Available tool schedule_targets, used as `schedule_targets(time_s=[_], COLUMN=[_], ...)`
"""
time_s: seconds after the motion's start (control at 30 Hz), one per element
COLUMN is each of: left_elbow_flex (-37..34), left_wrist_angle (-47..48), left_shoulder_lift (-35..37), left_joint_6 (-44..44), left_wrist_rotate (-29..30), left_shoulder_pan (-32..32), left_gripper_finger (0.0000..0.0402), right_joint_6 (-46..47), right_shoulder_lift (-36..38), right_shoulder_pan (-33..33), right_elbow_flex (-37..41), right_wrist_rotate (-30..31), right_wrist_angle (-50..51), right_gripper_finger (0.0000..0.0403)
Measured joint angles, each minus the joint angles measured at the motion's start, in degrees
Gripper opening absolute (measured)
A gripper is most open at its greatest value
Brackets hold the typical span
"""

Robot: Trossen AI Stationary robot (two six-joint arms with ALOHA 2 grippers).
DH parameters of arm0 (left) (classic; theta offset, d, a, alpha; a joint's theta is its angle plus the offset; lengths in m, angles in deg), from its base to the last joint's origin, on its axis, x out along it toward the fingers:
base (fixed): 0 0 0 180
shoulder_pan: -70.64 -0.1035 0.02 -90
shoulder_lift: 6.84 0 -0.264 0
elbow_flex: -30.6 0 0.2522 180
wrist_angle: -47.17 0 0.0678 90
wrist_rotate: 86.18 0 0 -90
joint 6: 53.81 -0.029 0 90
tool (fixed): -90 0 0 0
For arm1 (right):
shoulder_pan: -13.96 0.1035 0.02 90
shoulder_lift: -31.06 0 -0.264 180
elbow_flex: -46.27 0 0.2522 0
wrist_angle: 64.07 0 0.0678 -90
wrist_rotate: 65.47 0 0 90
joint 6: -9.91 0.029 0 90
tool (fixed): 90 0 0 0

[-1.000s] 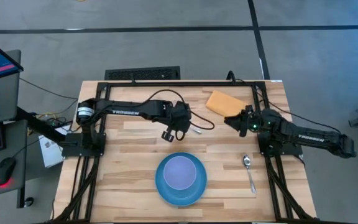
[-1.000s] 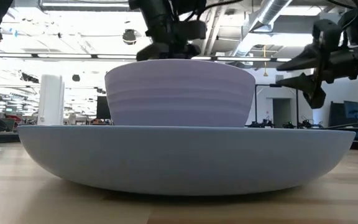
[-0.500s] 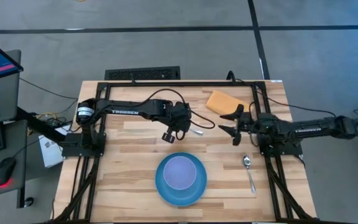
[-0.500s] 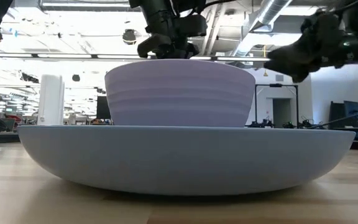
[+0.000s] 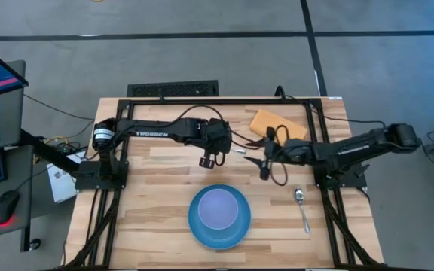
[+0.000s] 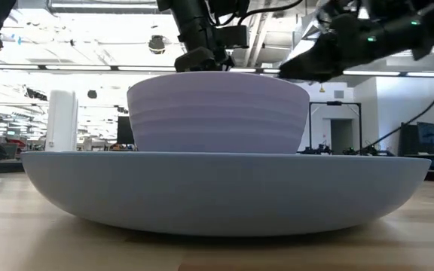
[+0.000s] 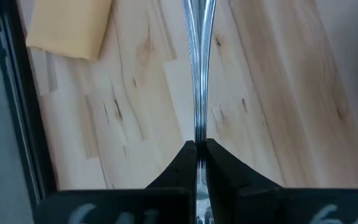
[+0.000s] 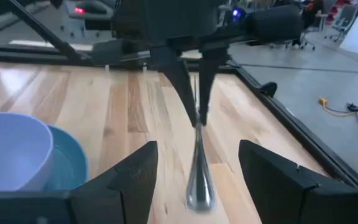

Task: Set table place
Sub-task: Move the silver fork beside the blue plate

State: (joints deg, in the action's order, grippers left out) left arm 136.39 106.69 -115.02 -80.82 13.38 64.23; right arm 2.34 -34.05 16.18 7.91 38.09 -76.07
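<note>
My left gripper (image 5: 228, 148) is over the table's (image 5: 157, 188) middle, shut on a thin silver piece of cutlery (image 5: 241, 149) that sticks out toward the table's right. My right gripper (image 5: 262, 159) is open and faces it. Its two fingers (image 8: 143, 168) stand on either side of the cutlery's rounded free end (image 8: 199, 183) without touching it. A lavender bowl (image 5: 218, 208) sits in a blue plate (image 5: 202, 226) near the front edge. A spoon (image 5: 301, 206) lies flat on the table to the plate's right. My left gripper pinches the cutlery's thin stem (image 7: 197, 134) between its two fingertips (image 7: 219, 163). The fingers point steeply down and close across the piece. The cutlery is clear of the table and points away from the gripper, toward the right gripper.
An orange-tan pad (image 5: 276, 123) lies at the far right of the table, just behind the right arm. The black frame (image 5: 202, 102) runs along the table's edges. Bare wood (image 5: 149, 211) shows left of the plate.
My right gripper has reached from the right edge toward the table's left. It has gone from beside the pad to the cutlery in my left gripper, and its open fingers now stand around the free end. My left gripper has kept hold.
</note>
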Motion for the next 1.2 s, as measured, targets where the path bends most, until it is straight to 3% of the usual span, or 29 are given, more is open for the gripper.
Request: schedule_targets(time_s=[0.43, 0.93, 1.2], left_elbow_flex=[0.0, -0.02, 0.58], left_wrist_angle=[0.81, 1.77, 1.99], left_shoulder_lift=[0.02, 0.13, 0.13], left_joint_6=[1.25, 1.51, 1.42], left_wrist_rotate=[1.76, 2.74, 3.76], left_shoulder_pan=[0.0, 1.31, 1.6], left_gripper_finger=[0.0, 0.0, 0.0], right_joint_6=[-6.5, -10.54, -10.45], right_shoulder_lift=[-16.86, -20.37, -20.13], right_shoulder_pan=[0.02, -0.09, -0.09], right_elbow_flex=[-12.06, -14.71, -14.71], right_wrist_rotate=[0.02, 4.94, 4.89], right_wrist_angle=[4.65, 4.81, 6.38], right_gripper_finger=[0.0248, 0.0246, 0.0206])
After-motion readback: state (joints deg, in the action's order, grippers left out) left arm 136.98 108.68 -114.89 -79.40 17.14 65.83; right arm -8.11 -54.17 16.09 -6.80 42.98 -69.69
